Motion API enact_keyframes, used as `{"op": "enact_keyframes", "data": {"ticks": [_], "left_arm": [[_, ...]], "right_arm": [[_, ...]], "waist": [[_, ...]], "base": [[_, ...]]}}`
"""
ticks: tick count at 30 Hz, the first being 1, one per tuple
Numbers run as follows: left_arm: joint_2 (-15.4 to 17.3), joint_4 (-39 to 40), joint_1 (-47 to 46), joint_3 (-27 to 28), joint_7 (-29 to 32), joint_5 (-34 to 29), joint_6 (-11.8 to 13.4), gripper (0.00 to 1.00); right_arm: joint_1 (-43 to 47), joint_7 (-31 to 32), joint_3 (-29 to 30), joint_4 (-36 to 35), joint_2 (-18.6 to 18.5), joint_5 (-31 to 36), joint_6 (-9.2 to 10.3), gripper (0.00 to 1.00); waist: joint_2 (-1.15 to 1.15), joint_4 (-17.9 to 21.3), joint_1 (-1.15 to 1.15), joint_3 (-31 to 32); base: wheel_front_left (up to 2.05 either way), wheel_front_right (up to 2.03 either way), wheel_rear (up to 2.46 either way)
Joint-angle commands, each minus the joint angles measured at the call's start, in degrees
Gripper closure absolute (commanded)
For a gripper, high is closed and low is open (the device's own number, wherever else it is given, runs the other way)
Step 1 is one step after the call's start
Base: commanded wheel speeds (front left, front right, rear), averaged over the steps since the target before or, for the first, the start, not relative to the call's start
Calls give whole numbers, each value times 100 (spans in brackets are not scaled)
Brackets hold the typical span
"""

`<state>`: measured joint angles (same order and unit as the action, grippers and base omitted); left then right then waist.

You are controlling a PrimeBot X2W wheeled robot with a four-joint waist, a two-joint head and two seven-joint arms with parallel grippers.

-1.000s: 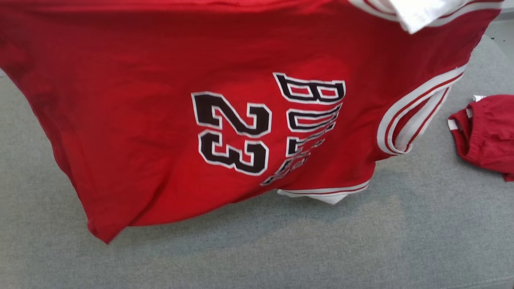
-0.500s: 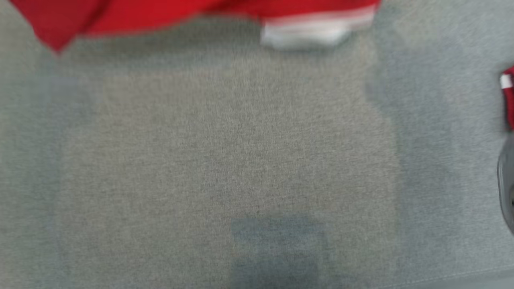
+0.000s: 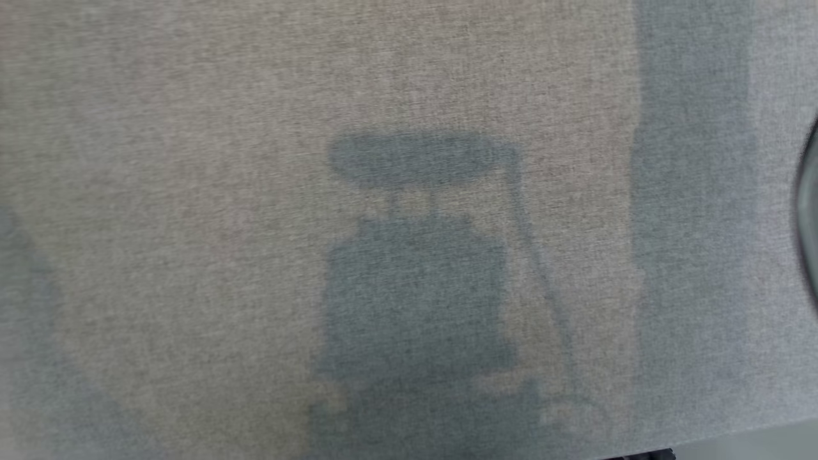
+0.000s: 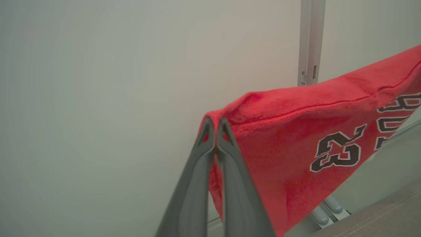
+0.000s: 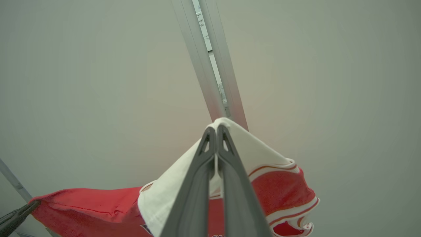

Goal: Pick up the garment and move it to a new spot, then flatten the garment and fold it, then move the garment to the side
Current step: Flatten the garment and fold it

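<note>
There was one jersey and two pincers, each with two dark fingers.

Nearest in the left wrist view, the left pincer [image 4: 215,123] was closed. Its tips pinched a red corner of the jersey [image 4: 296,144], which hung in the air and stretched away to the right of those tips. One black number 23 [image 4: 338,152] showed on the cloth right of the pincer. The black letters past it ran off the frame and could not be read whole. Below and right of the pincer lay a strip of the grey worktop [image 4: 394,220]. Beyond the pincer stood one pale metal post [image 4: 310,39] against a plain wall [image 4: 98,82].

Where the left wrist view gave the number, the right wrist view gave a white fold of the jersey [image 5: 279,187]. The right pincer [image 5: 216,130] was likewise closed, clamped on that fold. Red cloth with white-and-red trim [image 5: 296,207] drooped just right of its fingers. Far to the lower left of the right pincer, the jersey's other corner met a dark tip, the left pincer [image 5: 18,214], cut off by the frame edge. Behind ran one metal rail [image 5: 210,59].

The head view gave the worktop [image 3: 192,191] with one blocky shadow [image 3: 415,287] on it. A dark blurred shape [image 3: 810,211] at the right edge could not be made out.
</note>
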<state>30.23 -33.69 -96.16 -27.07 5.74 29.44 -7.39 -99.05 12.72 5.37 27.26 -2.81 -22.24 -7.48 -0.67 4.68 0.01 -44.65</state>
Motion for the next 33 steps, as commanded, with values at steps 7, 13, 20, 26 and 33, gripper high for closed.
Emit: {"op": "enact_keyframes", "data": {"ticks": [7,13,20,26,33], "left_arm": [[829,402,1401,-850,180,1373,-3,100],[1820,1260,2933,-1192,438,2394,-4,100],[2446,2341,4807,-1314,230,3016,309,100],[2466,3121,6325,-1524,-290,3227,1056,100],[2475,3807,8051,-1626,-1101,3581,2001,100]], "right_arm": [[2140,-101,-459,-770,-215,-829,-3,100],[4543,103,-521,-2023,-496,-1419,-3,100],[6892,490,-188,-3284,-450,-1721,-1,100],[8543,514,71,-3860,-185,-1644,-1,100],[10132,349,207,-3829,-47,-1677,-1,100]], "waist": [[67,349,-1,341],[67,463,-1,1046],[67,393,-1,1881],[67,356,-1,2458],[67,360,-1,2881]], "base": [[0,0,0],[0,0,0],[0,0,0],[0,0,0],[0,0,0]]}}
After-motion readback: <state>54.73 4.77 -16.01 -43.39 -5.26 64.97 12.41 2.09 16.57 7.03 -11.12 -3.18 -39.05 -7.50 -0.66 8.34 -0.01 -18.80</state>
